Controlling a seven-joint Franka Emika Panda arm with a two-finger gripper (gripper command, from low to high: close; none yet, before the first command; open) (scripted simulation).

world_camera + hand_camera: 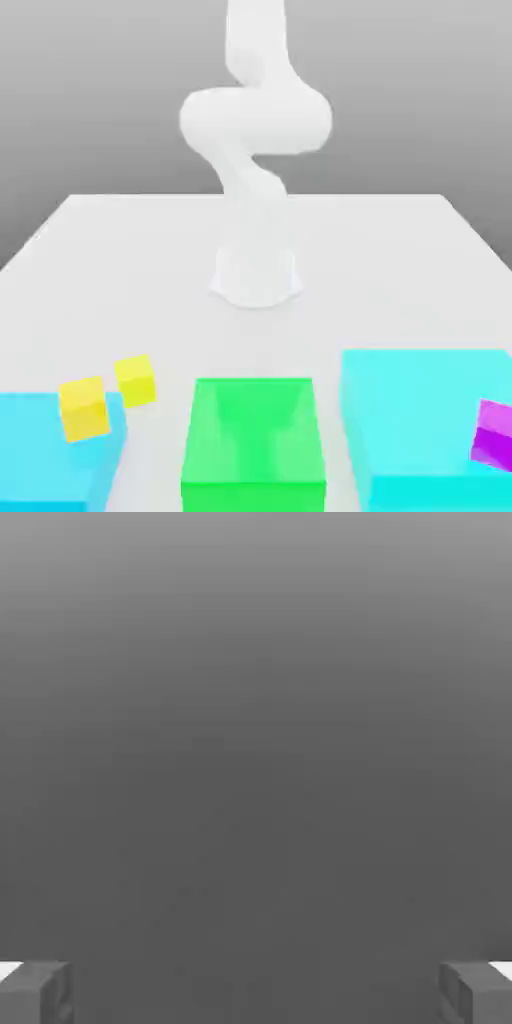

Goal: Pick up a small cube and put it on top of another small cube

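Exterior view, 7–8 o'clock: small yellow cube (84,409) overlaps blue block (45,460); support unclear, so stacking there may slip. Twin cube (136,381), at its 2 o'clock, looks close; my careless descent could knock either. Gripper (256,994): jaws wide apart, nothing held.

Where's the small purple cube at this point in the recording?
In the exterior view, the small purple cube is at the far right edge, seen against the right part of the big cyan block.
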